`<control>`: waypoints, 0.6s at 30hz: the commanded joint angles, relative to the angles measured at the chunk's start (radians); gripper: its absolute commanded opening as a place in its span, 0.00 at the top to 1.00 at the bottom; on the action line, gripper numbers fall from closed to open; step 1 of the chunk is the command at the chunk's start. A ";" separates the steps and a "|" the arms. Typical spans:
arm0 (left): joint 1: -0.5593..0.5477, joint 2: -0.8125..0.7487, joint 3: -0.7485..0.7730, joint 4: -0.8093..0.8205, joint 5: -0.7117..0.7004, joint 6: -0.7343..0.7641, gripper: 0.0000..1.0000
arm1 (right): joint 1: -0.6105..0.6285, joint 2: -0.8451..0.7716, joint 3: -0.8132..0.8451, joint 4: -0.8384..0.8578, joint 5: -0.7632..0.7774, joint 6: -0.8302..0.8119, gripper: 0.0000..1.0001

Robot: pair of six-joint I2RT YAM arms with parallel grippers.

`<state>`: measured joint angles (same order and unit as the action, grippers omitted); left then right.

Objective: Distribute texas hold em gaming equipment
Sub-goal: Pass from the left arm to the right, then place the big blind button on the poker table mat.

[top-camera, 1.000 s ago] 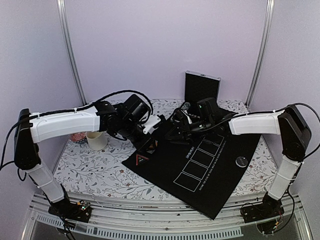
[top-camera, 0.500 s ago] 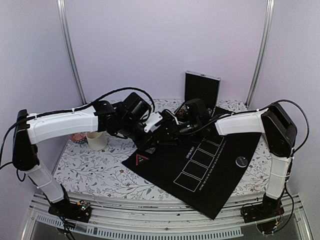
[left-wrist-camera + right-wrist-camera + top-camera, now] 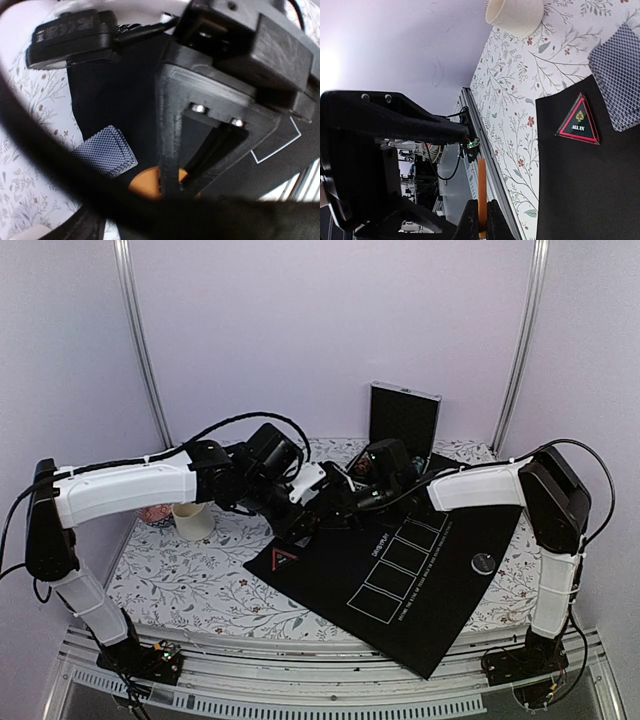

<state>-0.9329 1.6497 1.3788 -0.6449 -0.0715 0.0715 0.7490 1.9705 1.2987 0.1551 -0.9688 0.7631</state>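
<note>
right gripper (image 3: 481,214) pinched the orange disc (image 3: 481,182) edge-on between its tips. left gripper (image 3: 302,520) crowded right beside it, and i couldn't tell how its jaws stood. cards (image 3: 620,70) lay on the mat (image 3: 420,580) beneath both. such a thin-edge pinch could let the disc twist out, and pulling apart could knock the fingers together.

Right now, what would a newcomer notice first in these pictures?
The left arm and right arm meet over the far left corner of the black mat, the right claw pinching a flat orange disc edge-on. Close by lie a blue-backed card deck and a red-edged triangular ALL IN marker.
</note>
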 commanded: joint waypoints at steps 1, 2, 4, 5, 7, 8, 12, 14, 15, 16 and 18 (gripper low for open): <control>-0.015 -0.026 -0.014 0.016 -0.014 -0.010 0.13 | -0.049 -0.057 -0.005 -0.173 0.077 -0.113 0.97; -0.014 -0.038 -0.024 0.016 -0.016 -0.015 0.04 | -0.072 -0.074 -0.022 -0.187 0.092 -0.141 0.97; -0.009 -0.066 -0.045 0.019 -0.018 -0.025 0.02 | -0.122 -0.103 -0.063 -0.198 0.115 -0.160 0.98; -0.002 -0.078 -0.057 0.019 -0.016 -0.032 0.02 | -0.143 -0.105 -0.072 -0.221 0.139 -0.165 0.98; 0.029 -0.100 -0.082 0.019 0.000 -0.046 0.02 | -0.177 -0.086 -0.066 -0.276 0.173 -0.208 0.98; 0.049 -0.114 -0.094 0.019 0.014 -0.060 0.02 | -0.188 -0.065 -0.059 -0.296 0.184 -0.223 0.98; 0.144 -0.155 -0.138 0.019 0.058 -0.105 0.02 | -0.198 0.055 0.014 -0.324 0.165 -0.254 0.98; 0.189 -0.173 -0.160 0.020 0.059 -0.118 0.02 | -0.198 0.110 0.059 -0.330 0.156 -0.257 0.98; 0.208 -0.180 -0.168 0.020 0.059 -0.121 0.02 | -0.198 0.134 0.083 -0.344 0.163 -0.258 0.98; 0.224 -0.187 -0.176 0.020 0.058 -0.122 0.02 | -0.197 0.157 0.107 -0.363 0.171 -0.262 0.98; 0.247 -0.201 -0.190 0.021 0.062 -0.119 0.02 | -0.198 0.191 0.142 -0.394 0.183 -0.273 0.98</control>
<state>-0.7322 1.4834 1.2232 -0.6327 -0.0322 -0.0242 0.5423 2.0960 1.3682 -0.1596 -0.8112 0.5323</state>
